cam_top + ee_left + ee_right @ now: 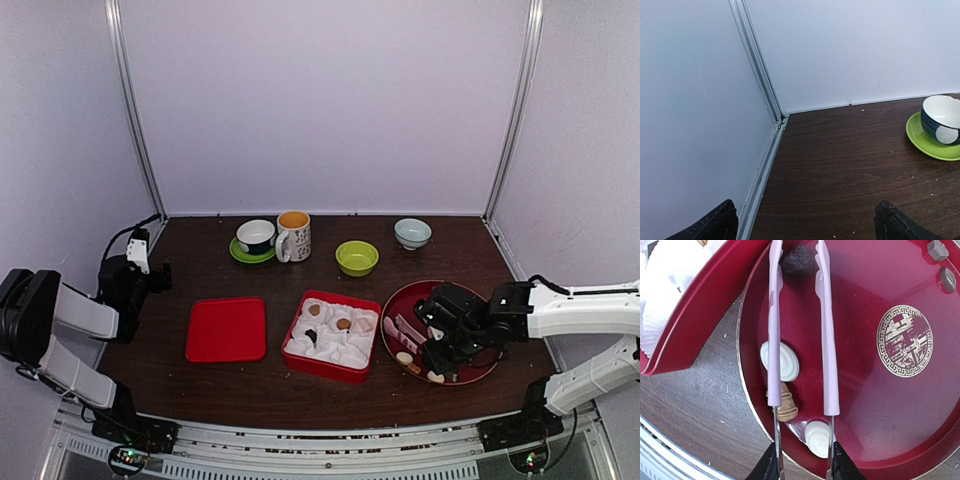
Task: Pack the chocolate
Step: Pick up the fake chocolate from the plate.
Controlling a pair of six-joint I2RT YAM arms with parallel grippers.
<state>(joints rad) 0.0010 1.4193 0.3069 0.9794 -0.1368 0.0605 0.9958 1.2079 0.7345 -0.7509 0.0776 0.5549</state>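
The chocolate lies partly in a dark red plate and partly on white paper in a red box. In the right wrist view the plate holds two white pieces, a tan one and a dark one. My right gripper is shut on pink tongs, whose open arms flank the dark piece. In the top view this gripper hovers over the plate. My left gripper is open and empty at the far left. The box holds several pieces.
A red lid lies left of the box. At the back stand a blue cup on a green saucer, a mug, a green bowl and a pale blue bowl. White walls enclose the table.
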